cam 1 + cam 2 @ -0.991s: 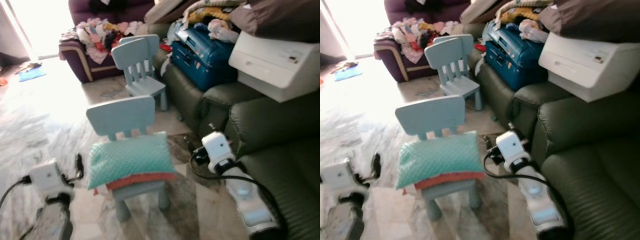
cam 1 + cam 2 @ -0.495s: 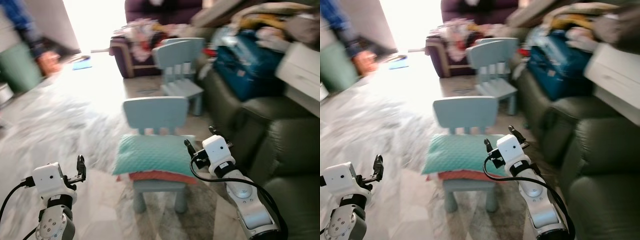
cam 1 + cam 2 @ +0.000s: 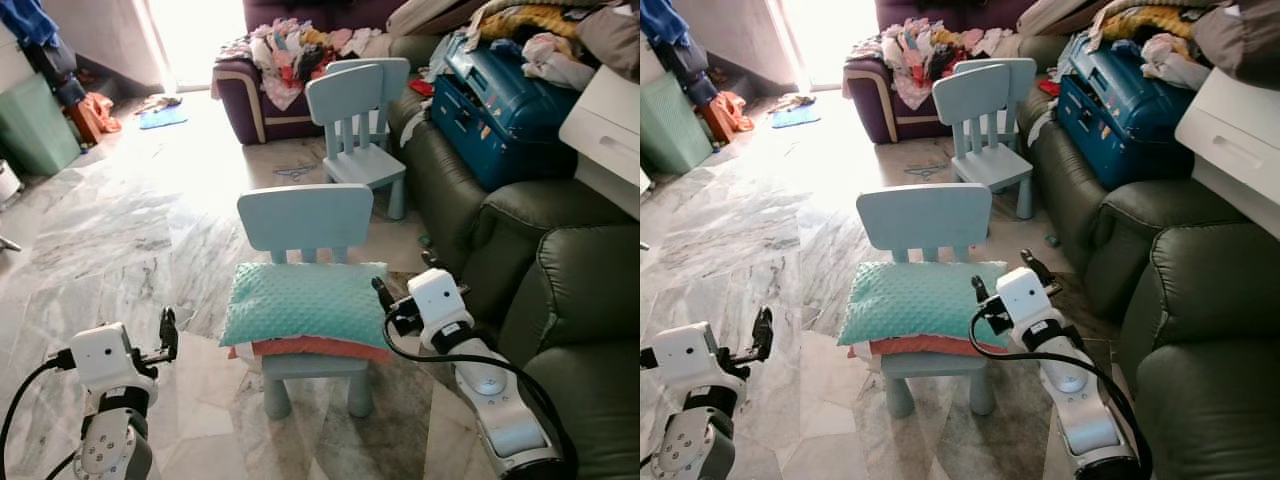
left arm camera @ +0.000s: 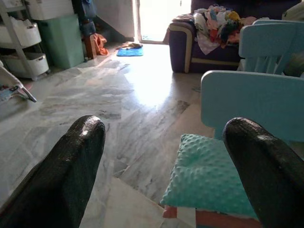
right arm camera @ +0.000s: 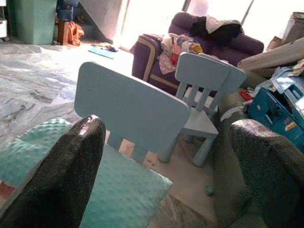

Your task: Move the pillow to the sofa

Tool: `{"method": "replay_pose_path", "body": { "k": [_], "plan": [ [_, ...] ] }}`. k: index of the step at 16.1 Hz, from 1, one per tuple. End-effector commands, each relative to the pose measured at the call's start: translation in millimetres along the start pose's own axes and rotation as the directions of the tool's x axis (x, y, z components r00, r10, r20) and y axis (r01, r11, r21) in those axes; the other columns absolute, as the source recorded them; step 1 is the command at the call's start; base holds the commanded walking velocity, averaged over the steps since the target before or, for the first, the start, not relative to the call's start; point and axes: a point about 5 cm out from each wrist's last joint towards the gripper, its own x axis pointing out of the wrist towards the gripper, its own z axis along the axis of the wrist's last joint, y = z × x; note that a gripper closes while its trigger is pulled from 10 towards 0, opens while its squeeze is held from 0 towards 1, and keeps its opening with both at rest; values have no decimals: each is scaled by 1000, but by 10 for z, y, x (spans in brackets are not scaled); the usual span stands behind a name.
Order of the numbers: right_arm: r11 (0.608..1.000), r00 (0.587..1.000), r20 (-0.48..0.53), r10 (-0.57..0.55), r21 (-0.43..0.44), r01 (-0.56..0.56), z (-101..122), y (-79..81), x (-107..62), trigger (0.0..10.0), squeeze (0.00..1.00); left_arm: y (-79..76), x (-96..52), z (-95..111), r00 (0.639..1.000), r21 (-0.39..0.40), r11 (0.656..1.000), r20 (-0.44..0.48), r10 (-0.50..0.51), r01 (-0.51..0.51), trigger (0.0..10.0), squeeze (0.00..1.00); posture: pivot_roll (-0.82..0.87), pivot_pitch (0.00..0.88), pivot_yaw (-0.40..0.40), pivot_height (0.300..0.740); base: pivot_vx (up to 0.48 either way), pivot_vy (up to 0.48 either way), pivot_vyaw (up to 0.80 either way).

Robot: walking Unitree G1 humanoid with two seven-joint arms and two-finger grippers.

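Right hand (image 3: 1008,285) sits just beside the near chair's (image 3: 304,218) right edge, fingers spread wide w/ nothing between them; its wrist view looks over the pillow's corner toward the chair back. Left hand (image 3: 168,333) hangs low, left of that chair over the marble floor (image 3: 120,230), fingers also wide apart & empty, well apart from the pillow.

Teal dimpled pillow (image 3: 303,304) lies flat on the near chair's seat, on top of a red-orange cushion (image 3: 320,348) whose edge pokes out below. Nothing touches the pillow.

Right of the chair: dark green leather sofa (image 3: 560,290), w/ a white box (image 3: 606,130) & a blue suitcase (image 3: 500,105) on it further along. Behind the near chair, a second light-blue chair (image 3: 352,110). Beyond that, a purple sofa (image 3: 250,95) heaped w/ clothes (image 3: 290,50).
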Motion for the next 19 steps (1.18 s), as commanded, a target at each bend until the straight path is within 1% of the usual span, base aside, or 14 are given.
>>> {"method": "replay_pose_path", "body": {
  "k": [1, 6, 13, 19],
  "plan": [
    [1000, 1000, 21, 4, -7, -4, 45, 5, 24, 10000, 0, 37, 6, 54, 1000, 11, 1000, 25, -7, 7, 10000, 0, -155, 0, 71, 740, 349, 0, 0],
    [1000, 1000, 17, 0, -20, 0, 34, -22, 6, 10000, 0, -7, 7, 37, 999, 6, 1000, 18, -27, 27, 10000, 0, -164, 0, 74, 740, 383, 0, 0],
    [1000, 1000, 21, 6, -22, -5, 38, -12, -1, 10000, 0, -3, 3, 33, 999, 6, 999, 15, -32, 32, 10000, 0, -164, 0, 73, 740, 387, 0, 0],
    [1000, 1000, 16, 9, -22, -9, 25, -13, -9, 10000, 0, -10, -7, 9, 1000, -3, 1000, 8, -30, 30, 10000, 0, -166, 0, 71, 740, 385, 161, 0]
  ]
}}
